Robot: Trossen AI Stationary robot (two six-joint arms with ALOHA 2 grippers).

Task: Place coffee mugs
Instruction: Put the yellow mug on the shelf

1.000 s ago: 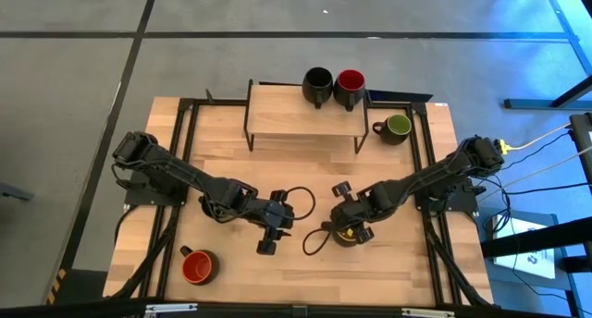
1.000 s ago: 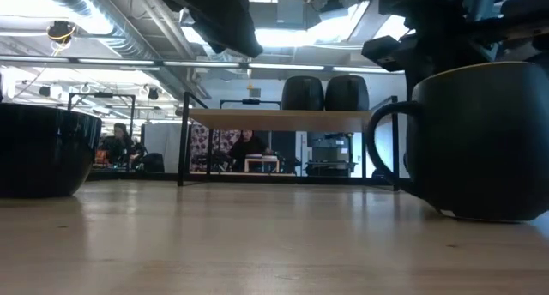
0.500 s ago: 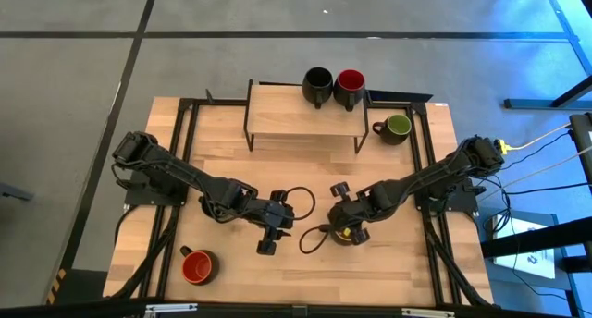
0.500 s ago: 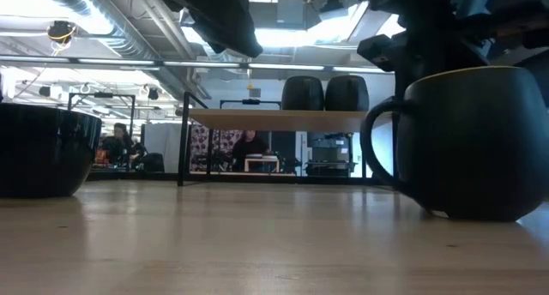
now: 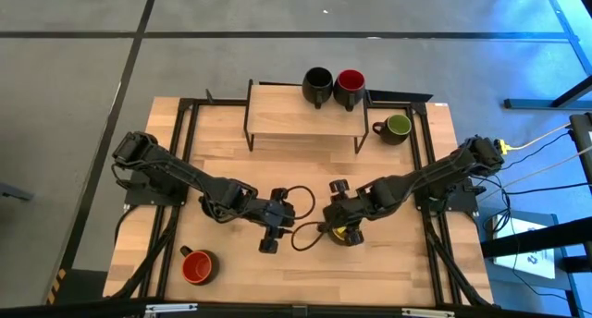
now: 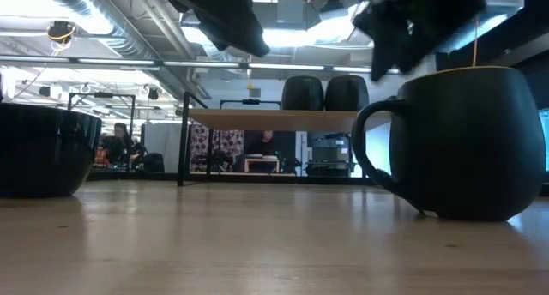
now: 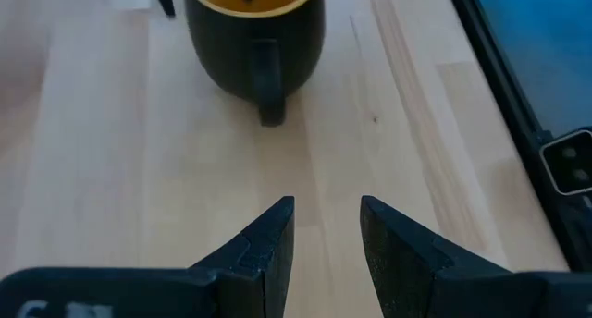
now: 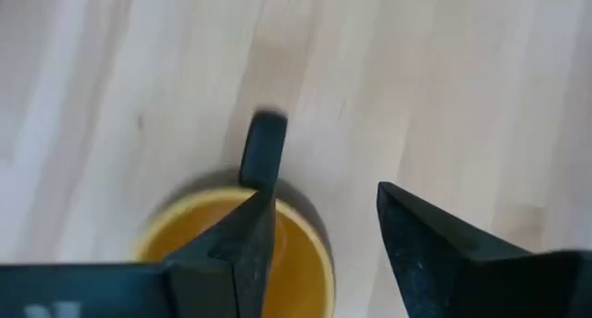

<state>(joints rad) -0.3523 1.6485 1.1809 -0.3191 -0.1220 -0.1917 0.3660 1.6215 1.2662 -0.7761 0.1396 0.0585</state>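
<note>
Where the table's near half is seen from above, a yellow-lined mug (image 5: 344,233) is found standing upright on the wood, with the right gripper (image 5: 344,213) directly over it. Its fingers are spread apart, clamping nothing; in the right wrist view one finger (image 8: 242,249) is seen over the yellow interior beside the handle (image 8: 264,150), the other (image 8: 435,239) outside the rim. The handle is pointed toward the left gripper (image 5: 271,227), which is held just beside the mug, fingers parted and empty, facing that handle squarely. Judged from this, the right arm is nearer the mug, though the left is aligned with the handle. A red-lined mug (image 5: 196,265) sits at the near left corner. Farther off, a green-lined mug (image 5: 396,127) stands beside the small wooden shelf (image 5: 303,113), on which a black-lined mug (image 5: 317,83) and a second red-lined mug (image 5: 350,84) are placed.
</note>
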